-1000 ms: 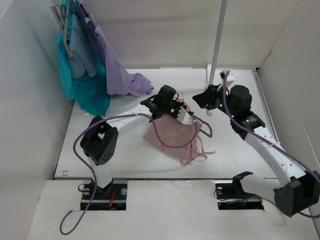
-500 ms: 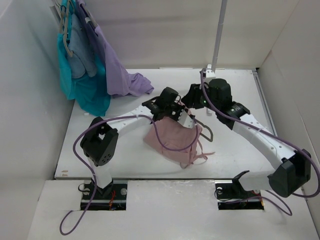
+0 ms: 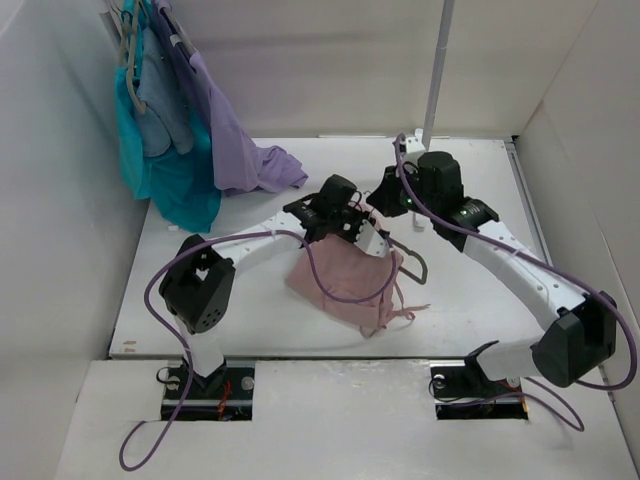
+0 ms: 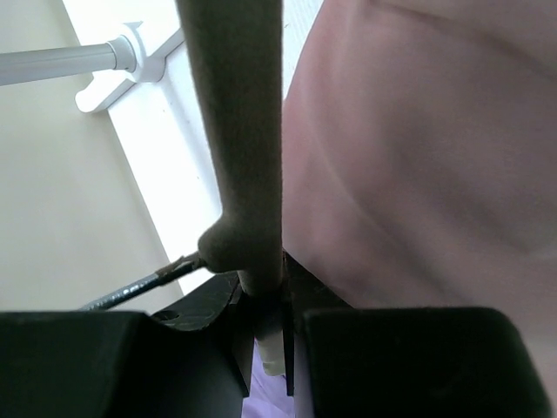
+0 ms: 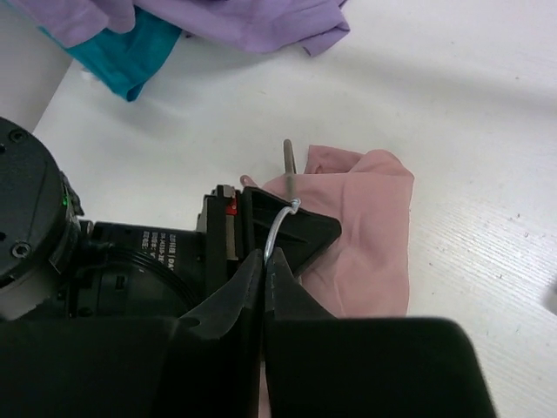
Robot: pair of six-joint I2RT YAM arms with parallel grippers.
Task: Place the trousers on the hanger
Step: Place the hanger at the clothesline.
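- Overhead view: my right gripper (image 3: 386, 197) sits just right of centre. A second ago it was further right, near the foot of the white pole (image 3: 436, 70). It has swung left and now sits just beside the left gripper (image 3: 345, 218).
- Right wrist view: the right gripper's jaws, apart a moment ago, have snapped together at bottom centre. A thin pale strand (image 5: 278, 228) rises from the tips. I cannot tell whether it is pinched, or what it belongs to.
- The left gripper has not changed. In the left wrist view its fingers (image 4: 277, 335) are clamped on the grey bar of the hanger (image 4: 239, 131), which runs up the middle of the frame.
- The trousers (image 3: 345, 278) have not moved. They are a dusty-pink bundle in the centre of the overhead view, bunched against the hanger bar at the top. Their lower edge and drawstrings lie on the table (image 3: 200, 300). A curved end of the hanger shows at the bundle's right side.
- The lilac garment (image 3: 235, 150) and teal garment (image 3: 180, 190) hang untouched at upper left.
- My reading: the right arm has come in to help with the fabric or the hanger, and has just tried a grip. The trousers look only partly on the hanger, so the task is unfinished. I would check that grip before pulling.
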